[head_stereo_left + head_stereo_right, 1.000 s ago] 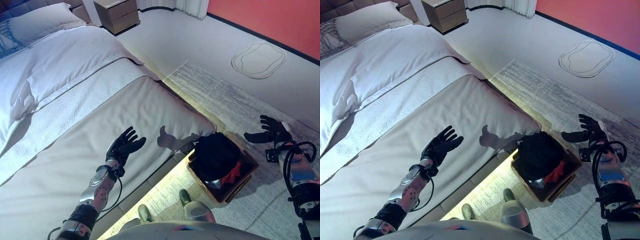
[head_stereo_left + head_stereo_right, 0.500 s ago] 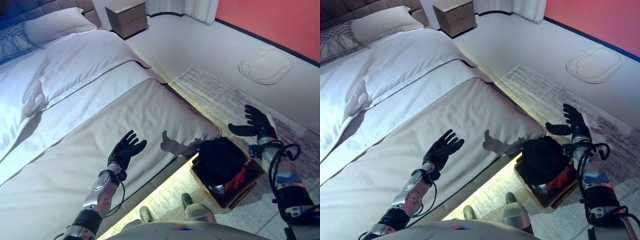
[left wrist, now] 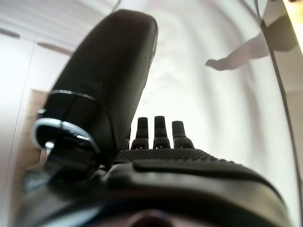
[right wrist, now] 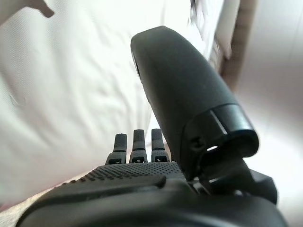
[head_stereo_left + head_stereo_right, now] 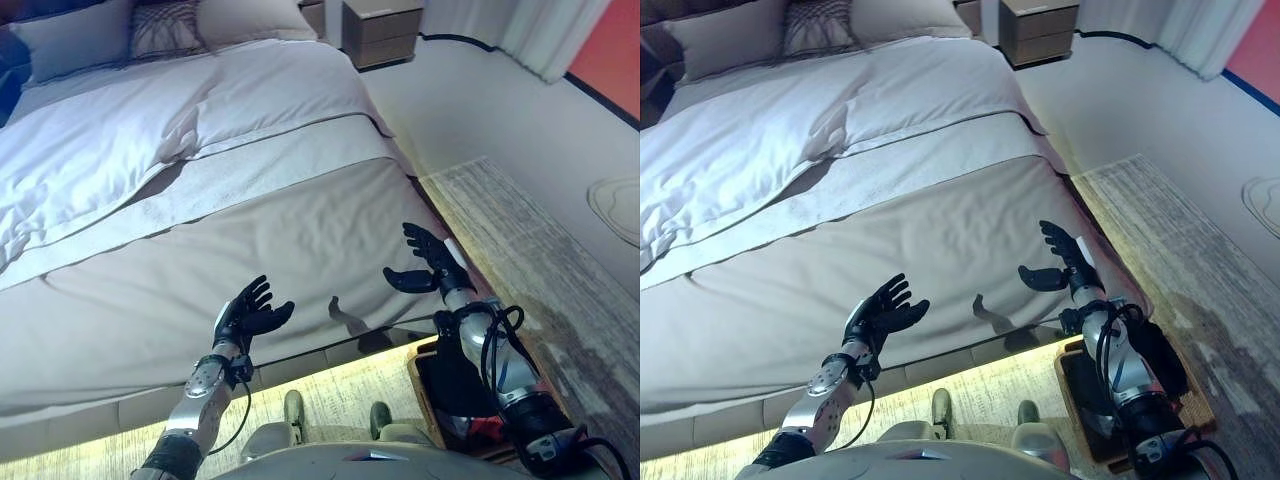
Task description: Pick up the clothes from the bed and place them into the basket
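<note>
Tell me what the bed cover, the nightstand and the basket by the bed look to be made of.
Bed cover: matte woven cloth, beige, with soft creases.
Nightstand: looks like wood or wood veneer, judging by its brown flat drawer fronts; the finish is hard to tell.
Basket: brown rigid rim, perhaps wood or woven fibre; mostly hidden by the right arm and the dark clothes inside.

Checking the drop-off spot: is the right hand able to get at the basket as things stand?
Probably yes. The right hand is open, holds nothing and hovers over the bed edge, with the basket on the floor just below its arm; nothing blocks the way.
</note>
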Robot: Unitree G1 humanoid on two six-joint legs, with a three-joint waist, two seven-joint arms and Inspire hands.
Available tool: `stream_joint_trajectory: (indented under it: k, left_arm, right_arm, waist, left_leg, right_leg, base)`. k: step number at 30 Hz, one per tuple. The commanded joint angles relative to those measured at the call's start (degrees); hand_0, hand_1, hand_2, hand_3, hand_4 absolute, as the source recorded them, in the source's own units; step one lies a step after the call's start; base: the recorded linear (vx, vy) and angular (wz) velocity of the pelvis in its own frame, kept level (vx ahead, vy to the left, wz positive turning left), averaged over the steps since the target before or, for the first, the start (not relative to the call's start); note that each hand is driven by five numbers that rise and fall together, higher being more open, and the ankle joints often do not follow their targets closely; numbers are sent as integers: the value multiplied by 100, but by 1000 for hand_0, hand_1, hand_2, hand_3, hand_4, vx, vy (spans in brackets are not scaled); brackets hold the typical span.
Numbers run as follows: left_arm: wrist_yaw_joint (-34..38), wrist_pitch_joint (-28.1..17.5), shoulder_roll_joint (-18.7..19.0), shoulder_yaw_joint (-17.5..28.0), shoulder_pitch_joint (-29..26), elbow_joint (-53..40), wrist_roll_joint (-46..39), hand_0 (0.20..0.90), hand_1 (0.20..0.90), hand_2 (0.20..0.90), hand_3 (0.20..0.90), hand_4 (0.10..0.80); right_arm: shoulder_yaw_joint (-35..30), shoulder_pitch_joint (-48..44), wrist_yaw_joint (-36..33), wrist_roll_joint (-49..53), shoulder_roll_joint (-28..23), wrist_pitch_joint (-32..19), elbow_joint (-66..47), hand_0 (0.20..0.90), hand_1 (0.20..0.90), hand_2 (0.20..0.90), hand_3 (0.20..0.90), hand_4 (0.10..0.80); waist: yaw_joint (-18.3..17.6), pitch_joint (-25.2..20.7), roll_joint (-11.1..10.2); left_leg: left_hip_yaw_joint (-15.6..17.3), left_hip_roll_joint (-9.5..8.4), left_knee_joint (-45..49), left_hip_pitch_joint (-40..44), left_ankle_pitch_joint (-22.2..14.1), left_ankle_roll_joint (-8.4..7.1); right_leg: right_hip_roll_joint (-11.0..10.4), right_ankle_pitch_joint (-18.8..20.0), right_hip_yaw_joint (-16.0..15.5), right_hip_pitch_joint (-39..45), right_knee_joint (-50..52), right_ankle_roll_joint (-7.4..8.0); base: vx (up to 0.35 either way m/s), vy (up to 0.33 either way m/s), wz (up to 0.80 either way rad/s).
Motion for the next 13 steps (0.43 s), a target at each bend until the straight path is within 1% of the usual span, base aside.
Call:
stream_joint_trajectory:
  k: [1, 5, 9, 12, 13]
  left_arm:
    - [-63, -597, 161, 196, -239, -231, 107, 900, 900, 900, 900, 800]
    - [-183, -588, 116, 241, -67, -228, 35, 900, 900, 900, 900, 800]
    - [-360, -490, 127, 254, 0, -125, -16, 900, 900, 900, 900, 800]
    - [-520, -357, 104, 361, -19, 94, -416, 900, 900, 900, 900, 800]
    - [-649, -307, 65, 427, -6, 139, -703, 900, 900, 900, 900, 800]
  right_arm:
    - [34, -211, -59, -220, 116, -325, -176, 900, 900, 900, 900, 800]
    - [243, -212, -243, -302, 250, -183, -207, 900, 900, 900, 900, 800]
    - [334, -194, -323, -202, 298, -131, -107, 900, 900, 900, 900, 800]
    - [396, -177, -223, -201, 295, -71, 2, 900, 900, 900, 900, 800]
    - [408, -164, -183, -194, 287, -53, 15, 900, 900, 900, 900, 800]
  waist:
    - [274, -320, -274]
    - [490, -246, -306]
    - [591, -209, -324]
    - [623, -212, -328]
    - [637, -215, -333]
  left_leg:
    - [-197, -49, 40, 317, -661, -29]
    - [-354, -82, 40, 278, -581, -20]
    - [-405, -100, 40, 273, -545, -10]
    - [-414, -105, 40, 272, -534, -10]
    - [-414, -106, 40, 279, -537, -7]
  right_leg:
    - [-48, -248, -170, -2, 113, -112]
    - [-93, -269, -410, 68, 154, -119]
    - [-116, -270, -545, 152, 135, -102]
    - [-133, -264, -614, 184, 117, -82]
    - [-140, -261, -632, 195, 112, -73]
  base:
    - [34, -15, 41]
    - [13, -20, 31]
    - [30, -7, 25]
    - [44, 15, 13]
    - [36, 11, 1]
